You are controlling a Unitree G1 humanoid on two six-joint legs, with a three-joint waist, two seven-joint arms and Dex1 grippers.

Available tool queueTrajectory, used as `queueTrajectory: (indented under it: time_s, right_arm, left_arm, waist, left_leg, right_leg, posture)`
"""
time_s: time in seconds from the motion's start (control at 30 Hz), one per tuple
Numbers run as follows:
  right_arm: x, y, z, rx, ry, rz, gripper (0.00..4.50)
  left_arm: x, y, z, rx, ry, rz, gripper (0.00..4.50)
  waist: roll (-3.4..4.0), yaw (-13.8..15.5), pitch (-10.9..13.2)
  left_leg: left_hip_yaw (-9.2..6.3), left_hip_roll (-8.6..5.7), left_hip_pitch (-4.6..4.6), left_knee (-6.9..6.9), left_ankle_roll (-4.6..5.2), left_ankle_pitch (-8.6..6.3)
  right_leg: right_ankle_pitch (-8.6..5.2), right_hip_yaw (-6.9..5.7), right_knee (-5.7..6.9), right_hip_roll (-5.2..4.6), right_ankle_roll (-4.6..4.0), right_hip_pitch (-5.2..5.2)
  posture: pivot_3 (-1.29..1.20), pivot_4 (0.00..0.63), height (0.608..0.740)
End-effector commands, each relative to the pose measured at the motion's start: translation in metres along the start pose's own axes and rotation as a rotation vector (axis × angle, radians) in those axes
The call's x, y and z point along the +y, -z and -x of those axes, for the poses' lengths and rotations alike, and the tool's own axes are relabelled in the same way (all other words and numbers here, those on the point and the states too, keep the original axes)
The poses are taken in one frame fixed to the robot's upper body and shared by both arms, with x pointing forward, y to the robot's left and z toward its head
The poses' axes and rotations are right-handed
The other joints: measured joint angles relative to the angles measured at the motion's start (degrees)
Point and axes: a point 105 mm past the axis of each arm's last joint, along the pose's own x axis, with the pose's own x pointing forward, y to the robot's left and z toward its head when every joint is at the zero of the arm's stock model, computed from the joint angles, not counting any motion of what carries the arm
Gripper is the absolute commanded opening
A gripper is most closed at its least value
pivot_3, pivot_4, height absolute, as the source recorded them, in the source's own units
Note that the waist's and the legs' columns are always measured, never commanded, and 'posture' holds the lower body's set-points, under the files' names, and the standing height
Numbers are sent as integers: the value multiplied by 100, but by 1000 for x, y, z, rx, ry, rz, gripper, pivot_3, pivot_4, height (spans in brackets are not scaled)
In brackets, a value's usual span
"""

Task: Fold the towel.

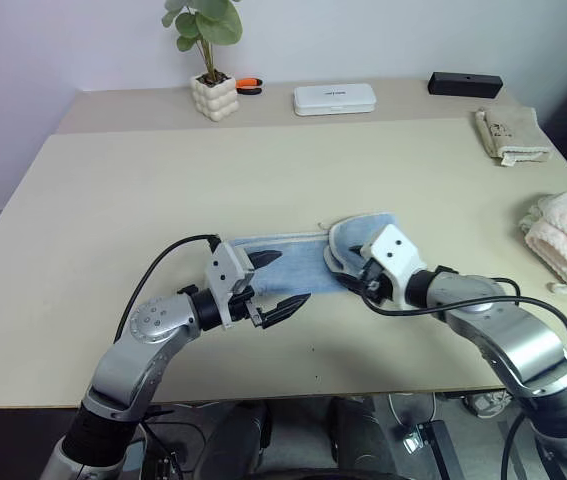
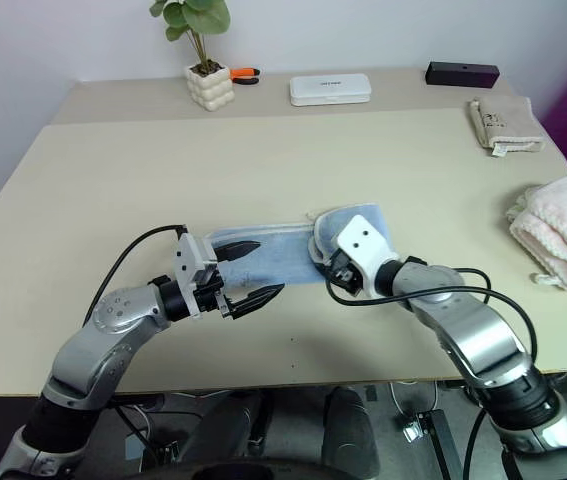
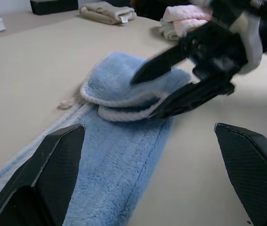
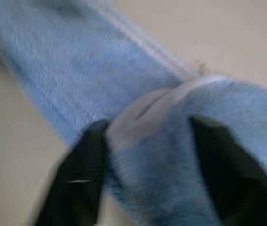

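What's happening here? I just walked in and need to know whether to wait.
The robot is folding a light blue towel on the table. One end is already flipped over onto the strip. The right gripper sits at that folded end, fingers apart around the fold. The left gripper hovers open at the other end, holding nothing.

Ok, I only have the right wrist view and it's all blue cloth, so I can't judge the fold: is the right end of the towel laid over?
Observer: Yes. The towel lies as a long strip, with its right end folded back onto it.
Operator: How does the right hand sit on it?
Observer: The right hand is open, one finger over the folded flap and one at its near edge.
Operator: Where's the left hand?
Observer: The left hand is open at the strip's other end, by its near edge.
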Motion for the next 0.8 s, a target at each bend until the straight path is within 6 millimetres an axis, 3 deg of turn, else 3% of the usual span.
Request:
queueTrajectory:
  time_s: [0.03, 0.1, 0.17, 0.23, 0.33, 0.37, 0.5, 0.6, 0.7, 0.8]
  right_arm:
    - [3, -30, 28, -150, -96, -18, 3906]
    - [-5, -40, 41, -218, -109, -92, 3646]
    - [-19, -43, 43, -254, -60, -151, 2861]
    - [-35, -33, 35, -213, 12, -146, 1874]
    - [-42, -16, 20, -160, 49, -124, 283]
    - [-42, -10, 13, -149, 52, -131, 49]
    - [-23, 26, -19, -51, -10, -99, 49]
    - [-20, 51, -29, 36, -2, -84, 49]
    - [-22, 52, -26, 33, 6, -54, 49]
    - [-27, 34, -20, -32, 10, -31, 49]
  left_arm:
    - [4, -9, 5, -22, -26, -37, 4500]
    - [8, -9, 7, -18, -44, -34, 4500]
    - [10, -8, 8, -16, -52, -34, 4500]
    - [12, -8, 8, -16, -62, -27, 4500]
    - [11, -7, 8, -12, -65, -21, 4500]
    - [11, -6, 8, -11, -67, -18, 4500]
    - [11, -3, 10, -3, -95, -3, 4500]
    - [12, -3, 13, 0, -125, -5, 4500]
    - [13, -4, 17, -1, -150, -3, 4500]
    - [11, -3, 23, 8, -159, -7, 4500]
  waist:
    - [0, -5, 0]
    - [-1, -12, 1]
    - [-2, -35, 1]
    - [-3, -37, 1]
    - [-3, -15, 2]
    - [-3, -17, 2]
    - [-3, -34, 2]
    - [-1, -35, 2]
    - [-8, -29, -4]
    - [-7, -29, -3]
  left_leg:
    - [0, 0, 0, 0, 0, 0]
    - [-2, 1, 1, -1, 0, -1]
    - [0, 1, 2, 0, 0, -1]
    - [2, 6, 6, 0, 0, -1]
    - [3, 6, 8, -1, -1, -1]
    - [2, 5, 6, -1, -1, -1]
    - [3, 5, 7, -1, -5, -3]
    - [3, 5, 7, -2, -7, -3]
    - [2, 5, 10, 1, -8, -4]
    - [2, 5, 10, 1, -9, -4]
  right_leg:
    - [0, 0, 0, 0, 0, 0]
    - [0, -1, 0, 1, 0, 0]
    - [0, 0, 0, 1, 0, 1]
    - [2, 0, 1, 4, -3, 2]
    - [2, -1, 2, 4, -3, 3]
    - [2, -1, 2, 3, -3, 2]
    - [3, 0, 4, 3, -4, 0]
    - [3, 0, 9, 4, -4, -3]
    - [4, 1, 9, 5, -5, 1]
    - [4, 2, 9, 5, -5, 2]
  posture:
    - [0, 150, 740]
    - [0, 150, 740]
    - [0, 150, 740]
    - [0, 150, 740]
    - [0, 150, 740]
    - [0, 150, 740]
    - [0, 150, 740]
    - [0, 150, 740]
    - [0, 150, 740]
    - [0, 150, 740]
